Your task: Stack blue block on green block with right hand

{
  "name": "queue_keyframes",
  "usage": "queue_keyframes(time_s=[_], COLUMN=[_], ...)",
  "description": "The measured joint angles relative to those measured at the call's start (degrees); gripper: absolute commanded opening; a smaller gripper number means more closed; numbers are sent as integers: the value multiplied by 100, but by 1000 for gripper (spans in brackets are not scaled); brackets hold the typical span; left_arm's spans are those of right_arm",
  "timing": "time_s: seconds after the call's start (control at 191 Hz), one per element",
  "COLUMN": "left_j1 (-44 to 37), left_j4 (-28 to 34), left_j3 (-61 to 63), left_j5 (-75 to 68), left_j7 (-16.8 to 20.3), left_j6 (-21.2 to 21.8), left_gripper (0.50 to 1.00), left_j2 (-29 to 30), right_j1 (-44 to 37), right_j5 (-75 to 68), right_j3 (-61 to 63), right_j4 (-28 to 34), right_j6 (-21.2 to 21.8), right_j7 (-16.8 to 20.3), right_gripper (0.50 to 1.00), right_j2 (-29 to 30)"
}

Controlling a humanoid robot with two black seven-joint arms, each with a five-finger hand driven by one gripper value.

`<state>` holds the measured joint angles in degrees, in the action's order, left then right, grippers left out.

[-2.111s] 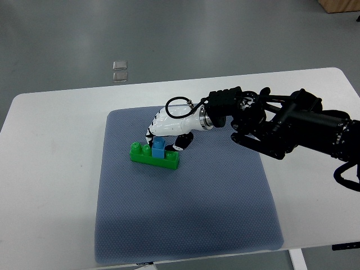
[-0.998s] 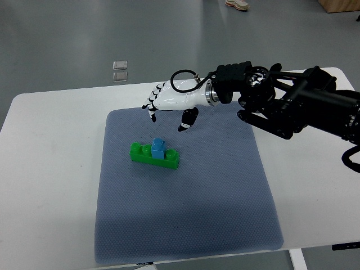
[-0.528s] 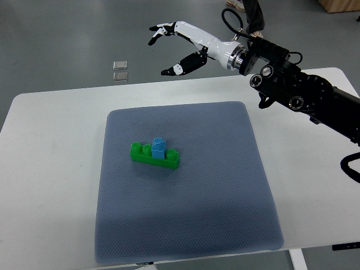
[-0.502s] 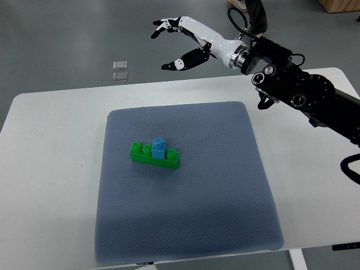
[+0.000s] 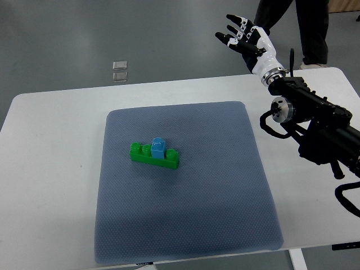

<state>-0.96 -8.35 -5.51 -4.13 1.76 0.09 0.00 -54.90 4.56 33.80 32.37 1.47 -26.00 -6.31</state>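
A small blue block [image 5: 158,147] sits on top of the long green block [image 5: 154,156], near its middle, on the blue-grey mat [image 5: 185,185]. My right hand [image 5: 246,37] is raised high beyond the table's far right edge, far from the blocks, fingers spread and holding nothing. Its black arm [image 5: 315,126] comes in from the right edge. The left arm does not show.
The mat lies on a white table [image 5: 50,169]. A person's dark trouser legs [image 5: 295,25] stand on the floor behind the table at the upper right. Two small square floor plates [image 5: 120,70] lie beyond the far edge.
My right hand let go of the blue block on the green one, lifted away, then swung up and right past the table's far edge. The blocks have stayed put.
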Motion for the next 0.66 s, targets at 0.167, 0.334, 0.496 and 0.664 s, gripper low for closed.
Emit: queue_keyframes(time_s=[0.167,0.334,0.496,0.664], left_j1=[-1,0,-1,-1], left_j4=[0,0,0,0], left_j3=[0,0,0,0], left_j5=[0,0,0,0], left_j7=[0,0,0,0], left_j6=[0,0,0,0], left_gripper=[1000,1000,1000,1000], left_j2=[0,0,0,0], right_j1=[89,202,231,254], right_j5=[-1255,-1589,-1573,-1586], right_j3=[71,74,74,74], right_j4=[-3,-3,10,15], right_j6=[-54,-54,-31,-26], right_j7=[472,501,450,204], right_gripper=[915,915,917,915], right_j2=[70,172,210,227])
